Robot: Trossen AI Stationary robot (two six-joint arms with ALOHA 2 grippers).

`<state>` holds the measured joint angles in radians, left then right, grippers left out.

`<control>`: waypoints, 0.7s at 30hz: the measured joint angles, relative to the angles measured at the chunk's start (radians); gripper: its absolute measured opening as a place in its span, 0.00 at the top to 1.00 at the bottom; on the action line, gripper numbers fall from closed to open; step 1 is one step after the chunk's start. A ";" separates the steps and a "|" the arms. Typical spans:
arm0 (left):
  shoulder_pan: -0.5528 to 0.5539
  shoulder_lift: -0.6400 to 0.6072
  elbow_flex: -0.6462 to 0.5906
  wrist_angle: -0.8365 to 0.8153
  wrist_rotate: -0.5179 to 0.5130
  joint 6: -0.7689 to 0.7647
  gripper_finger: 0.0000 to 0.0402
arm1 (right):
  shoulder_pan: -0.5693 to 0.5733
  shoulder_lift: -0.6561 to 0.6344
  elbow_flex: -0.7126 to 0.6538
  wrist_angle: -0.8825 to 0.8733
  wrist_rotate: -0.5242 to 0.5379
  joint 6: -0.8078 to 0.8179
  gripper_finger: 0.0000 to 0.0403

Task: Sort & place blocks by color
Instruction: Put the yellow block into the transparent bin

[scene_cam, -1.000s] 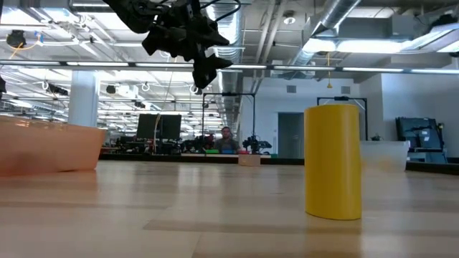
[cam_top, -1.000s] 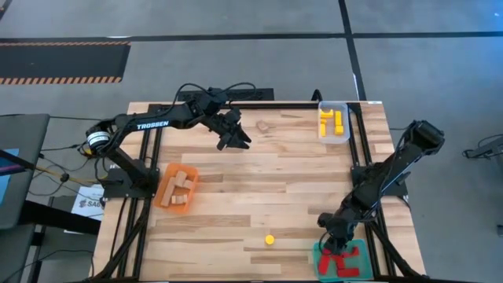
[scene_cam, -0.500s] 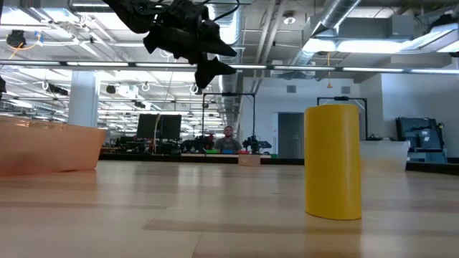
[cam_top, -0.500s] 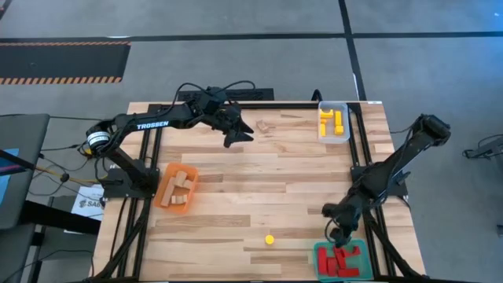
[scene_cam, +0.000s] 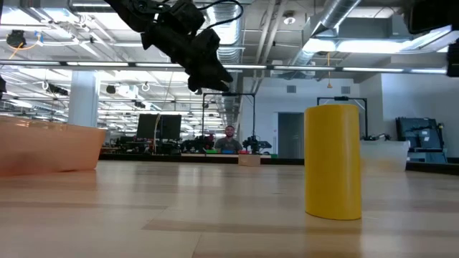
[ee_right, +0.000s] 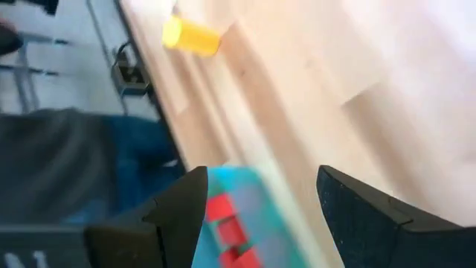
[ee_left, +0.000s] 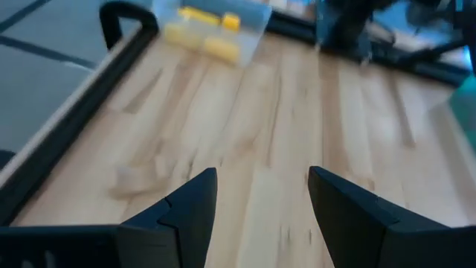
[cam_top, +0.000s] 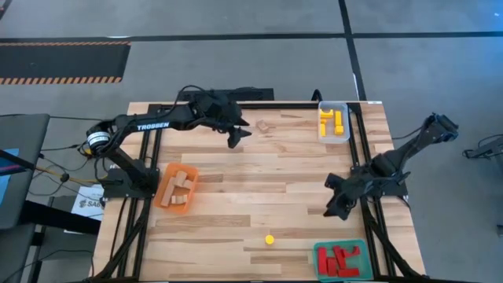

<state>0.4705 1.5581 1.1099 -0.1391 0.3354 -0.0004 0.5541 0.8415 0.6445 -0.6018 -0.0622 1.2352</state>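
The left gripper (cam_top: 238, 137) hangs above the far part of the table (cam_top: 259, 177), its fingers (ee_left: 190, 212) partly spread with only bare wood between them. Just beside it, toward the right of the table, a plain wooden block (cam_top: 262, 126) lies flat on the boards; in the left wrist view it shows as a pale blur (ee_left: 137, 177) ahead of the fingers and to one side, so its long axis cannot be told.

The right gripper (cam_top: 335, 206) is raised over the table's right side, jaws wide apart and holding nothing. The green tray (cam_top: 360, 247) with its red blocks (cam_top: 339, 259) sits at the near right corner, near that gripper. A yellow cylinder (cam_top: 269, 239) stands upright on its flat end near the front edge, well apart from both grippers; in the low view it rises as a vertical column (scene_cam: 332, 160).

The clear tray (cam_top: 333, 106) at the far right corner holds yellow blocks (cam_top: 331, 121), and the orange tray (cam_top: 163, 196) on the left holds wooden blocks (cam_top: 180, 189) lying at mixed angles
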 joint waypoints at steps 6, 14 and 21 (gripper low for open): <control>-0.076 0.000 0.000 -0.133 0.035 0.187 0.51 | -0.083 -0.002 0.000 -0.052 0.068 -0.147 0.32; -0.180 0.000 0.000 -0.170 0.034 0.217 0.51 | -0.182 0.040 0.000 -0.052 0.069 -0.250 0.32; -0.254 0.000 0.000 -0.169 -0.003 0.186 0.50 | -0.237 0.053 0.000 -0.050 0.067 -0.310 0.32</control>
<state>0.2161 1.5581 1.1095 -0.3084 0.3324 0.1854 0.3168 0.8946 0.6449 -0.6514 0.0052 0.9253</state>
